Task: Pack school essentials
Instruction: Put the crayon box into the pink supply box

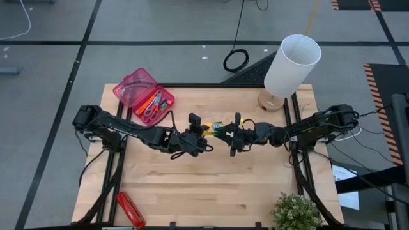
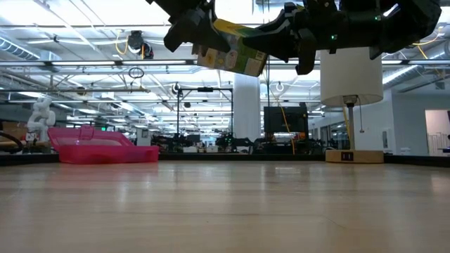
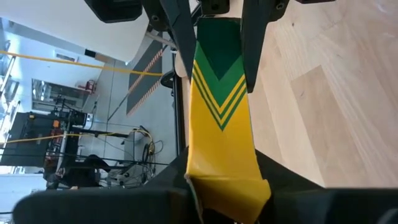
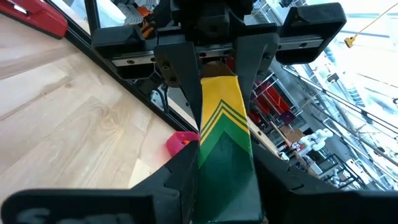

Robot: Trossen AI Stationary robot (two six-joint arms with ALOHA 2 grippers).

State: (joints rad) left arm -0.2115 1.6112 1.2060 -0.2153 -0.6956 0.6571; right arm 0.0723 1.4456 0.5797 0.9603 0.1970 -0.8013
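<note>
- Crayon box (image 1: 216, 127), green and yellow, is hanging in the air above the middle of the table (image 1: 211, 185), well clear of the wood in the low view.
- Left gripper (image 1: 199, 132) is clamping one end of the box, its fingers pressing on both sides of the yellow end in the left wrist view.
- Right gripper (image 1: 235, 135) is pinching the other, green end; both are gripping at once, so this is looking like a handover between the arms, with neither one letting go.
- Pink case (image 1: 143, 96) is sitting open near the far left corner of the table, with the scissors (image 1: 152, 110) and a few orange and red pens already lying inside it.
- Judging by that, part of the packing is done and the crayon box is the item left to go in; it is needing a trip leftward and away to reach the case.
- Nothing is lying loose on the wood between the box and the case, so the path is looking free.
- White lamp (image 1: 289, 68) is standing at the far right corner, beside the right arm and away from that route.
- Red stapler-like object (image 1: 130, 209) is lying near the front left edge, and a small plant (image 1: 296, 212) is sitting at the front right; both are well apart from the action.
</note>
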